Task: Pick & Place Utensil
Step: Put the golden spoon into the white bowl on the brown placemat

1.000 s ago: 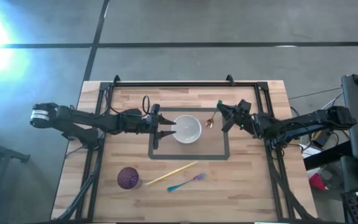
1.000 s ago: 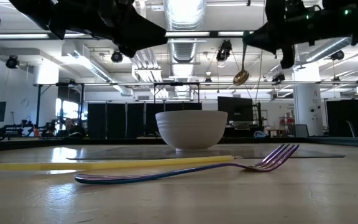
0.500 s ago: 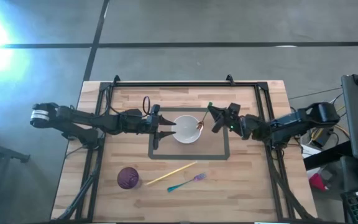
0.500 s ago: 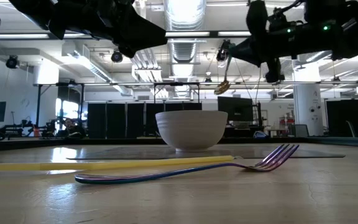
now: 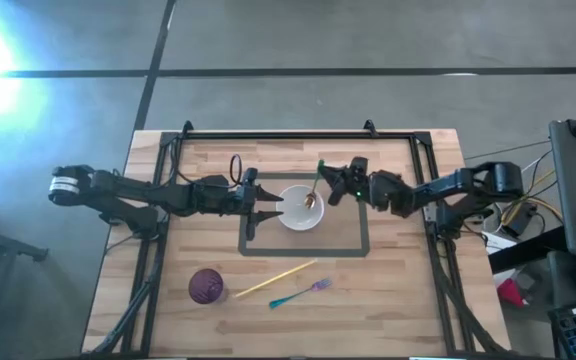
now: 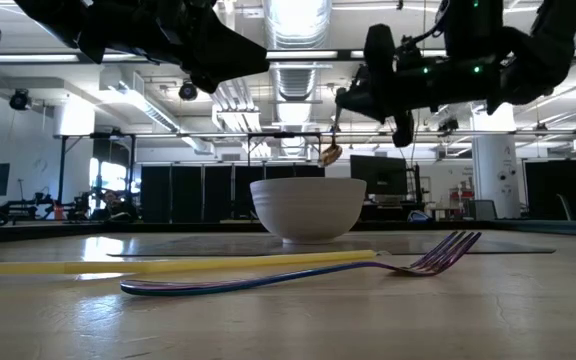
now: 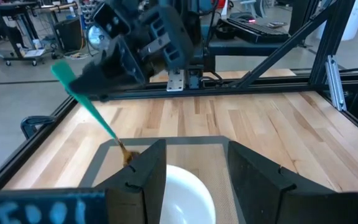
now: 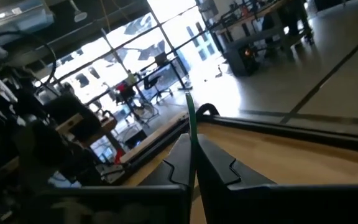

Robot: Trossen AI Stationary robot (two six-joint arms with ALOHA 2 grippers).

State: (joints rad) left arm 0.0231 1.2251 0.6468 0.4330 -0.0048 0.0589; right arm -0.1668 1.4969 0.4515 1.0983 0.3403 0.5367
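A white bowl (image 5: 298, 212) (image 6: 308, 207) stands on its foot inside a dark rectangular outline on the wooden table. My right gripper (image 5: 330, 186) (image 6: 346, 100) (image 8: 192, 165) is just right of the bowl, above rim height, shut on a utensil (image 5: 314, 186) (image 6: 333, 130) with a green handle and a gold head. The gold head (image 5: 310, 200) (image 6: 330, 155) (image 7: 127, 157) hangs over the bowl. My left gripper (image 5: 271, 204) (image 7: 197, 180) hovers open at the bowl's left rim, touching nothing. My right gripper pinches the utensil's green handle (image 8: 191, 127) between its two fingers, reaching in from the table's right. The handle's free end (image 5: 318, 168) sticks out past the fingertips. The utensil is lifted clear and hangs tilted, gold head down, above the bowl.
Near the front edge lie a yellow stick (image 5: 276, 278) (image 6: 168, 265) and a blue-purple fork (image 5: 301, 292) (image 6: 298, 275), with a purple cup (image 5: 206, 286) to their left. The dark outline (image 5: 364, 235) frames the bowl. Black rails run along the table's edges.
My right gripper has carried the utensil toward the table's left, from right of the bowl to its right rim, turning as it went. The gold head now hangs over the bowl, lower than before.
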